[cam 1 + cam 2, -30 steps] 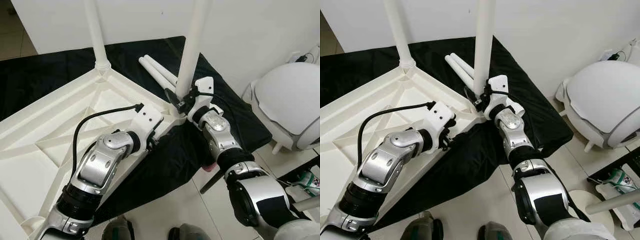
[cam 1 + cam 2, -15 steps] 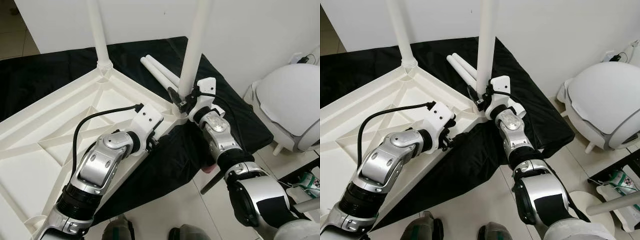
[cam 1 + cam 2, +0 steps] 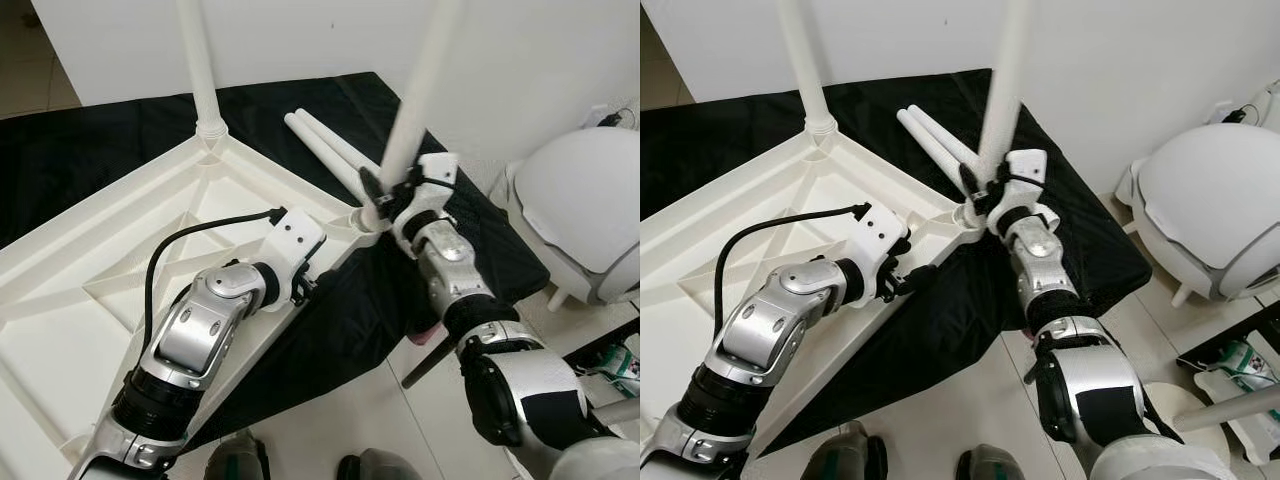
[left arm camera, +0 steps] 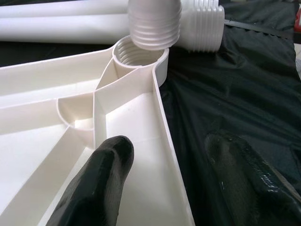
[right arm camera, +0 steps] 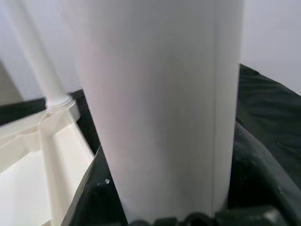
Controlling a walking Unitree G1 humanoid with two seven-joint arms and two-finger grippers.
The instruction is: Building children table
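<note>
Black cloth (image 3: 90, 150) covers a work table against a white wall, and we've got the upside-down white table top (image 3: 110, 290) lying on it. Our left claw (image 4: 174, 179) straddles the top's rim beside the corner socket (image 4: 141, 54), fingers spread on either side of that edge. Our right claw (image 3: 985, 185) is clamped around a white leg (image 3: 1005, 80), tilted, its threaded end just above the socket. Another leg (image 3: 200, 70) stands upright in the far corner. Two spare legs (image 3: 325, 150) lie just beyond the socket.
</note>
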